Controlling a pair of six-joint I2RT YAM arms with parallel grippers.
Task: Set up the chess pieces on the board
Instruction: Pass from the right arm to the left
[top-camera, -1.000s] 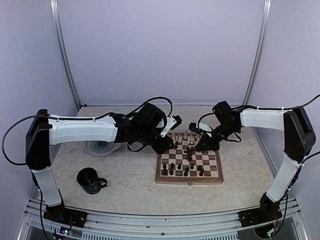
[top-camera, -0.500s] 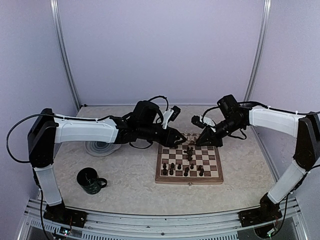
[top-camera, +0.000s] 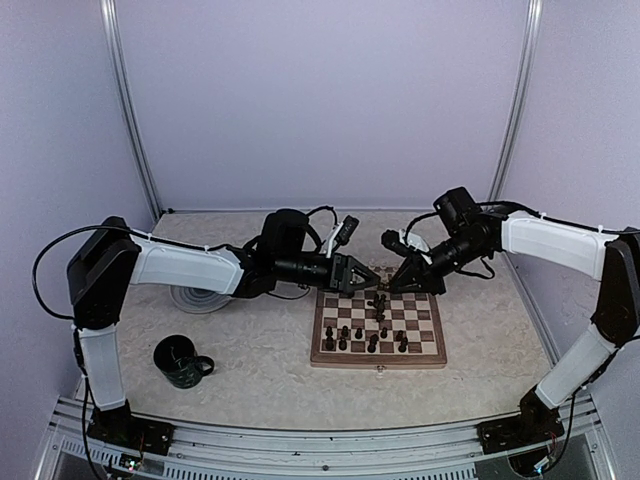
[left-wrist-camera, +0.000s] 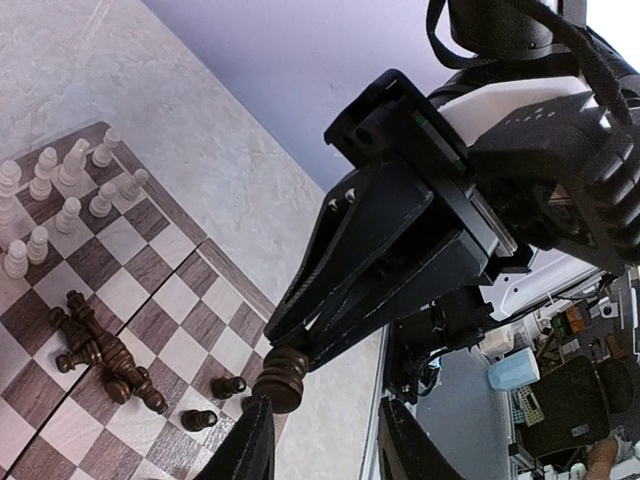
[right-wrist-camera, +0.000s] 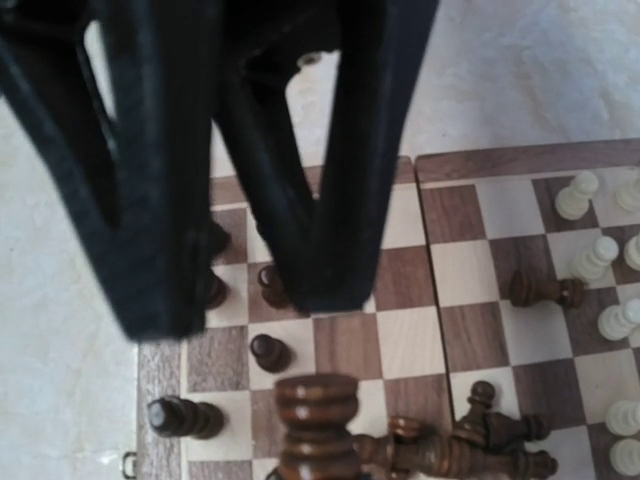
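The board (top-camera: 425, 346) lies right of centre on the table. Cream chess pieces (left-wrist-camera: 60, 190) stand on its far rows; dark pawns (top-camera: 345, 335) stand on the near rows. A heap of fallen dark pieces (left-wrist-camera: 100, 350) lies mid-board. My right gripper (top-camera: 393, 283) is shut on a dark brown piece (left-wrist-camera: 282, 378), held above the board's far edge with its ridged base outward (right-wrist-camera: 315, 415). My left gripper (top-camera: 362, 274) faces it tip to tip. Its jaws are open (left-wrist-camera: 325, 410) just short of that base. Its fingers (right-wrist-camera: 330, 150) fill the right wrist view.
A dark green mug (top-camera: 182, 362) stands at the near left. A grey swirl plate (top-camera: 200, 297) lies behind it, partly under the left arm. Lilac walls with metal posts enclose the table on three sides.
The right gripper rose from the board to its far edge with the dark piece. The left gripper swung up to meet it and its jaws narrowed slightly.
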